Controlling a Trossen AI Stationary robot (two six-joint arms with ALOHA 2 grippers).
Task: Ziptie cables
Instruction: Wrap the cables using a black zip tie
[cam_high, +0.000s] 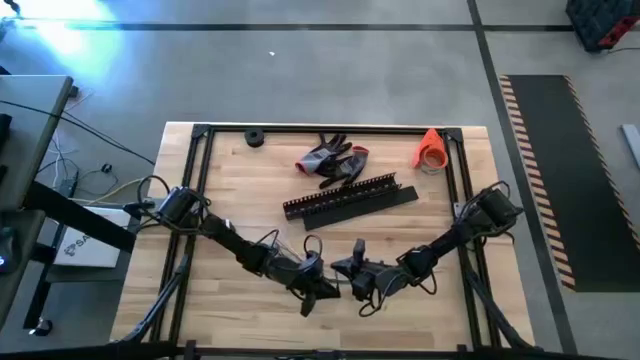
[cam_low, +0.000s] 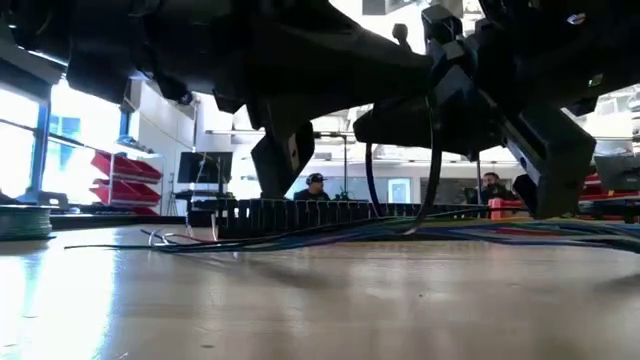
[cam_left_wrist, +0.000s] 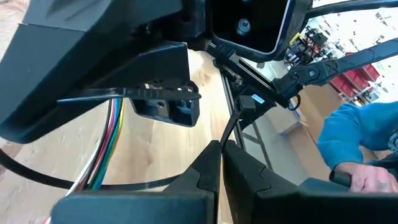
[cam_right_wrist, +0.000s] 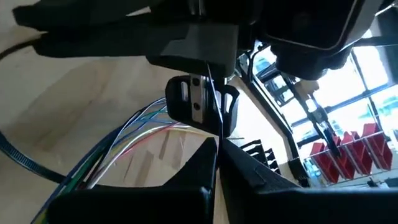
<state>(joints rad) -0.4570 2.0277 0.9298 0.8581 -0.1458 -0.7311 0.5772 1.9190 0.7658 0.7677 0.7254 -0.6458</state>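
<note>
The cables (cam_low: 480, 228), thin coloured and pale wires, lie in a loose bundle on the wooden table near its front middle; they also show under the grippers (cam_left_wrist: 107, 146) (cam_right_wrist: 134, 134). A thin black zip tie (cam_low: 432, 150) loops down around them. My left gripper (cam_high: 320, 290) (cam_left_wrist: 221, 152) and my right gripper (cam_high: 354, 274) (cam_right_wrist: 217, 144) meet tip to tip just above the bundle. Both are shut on the zip tie. My left gripper pinches the zip tie's strap (cam_left_wrist: 186, 179) at its fingertips, where the strap curves in from under the cables. The fingers slant down from the table's left. Which end of the tie it has cannot be told. My right gripper pinches a thin black stretch of the zip tie (cam_right_wrist: 214, 115) between its fingertips. The fingers slant down from the table's right. In the left wrist view a pointed piece of the tie (cam_left_wrist: 93, 96) sticks out sideways past its fingers.
Long black slotted strips (cam_high: 350, 197) lie at the table's middle, grey-and-red gloves (cam_high: 330, 160) behind them, an orange object (cam_high: 430, 148) at the far right, a black roll (cam_high: 254, 137) at the far left. A person's blue sleeve (cam_left_wrist: 354, 143) shows beyond the table's edge.
</note>
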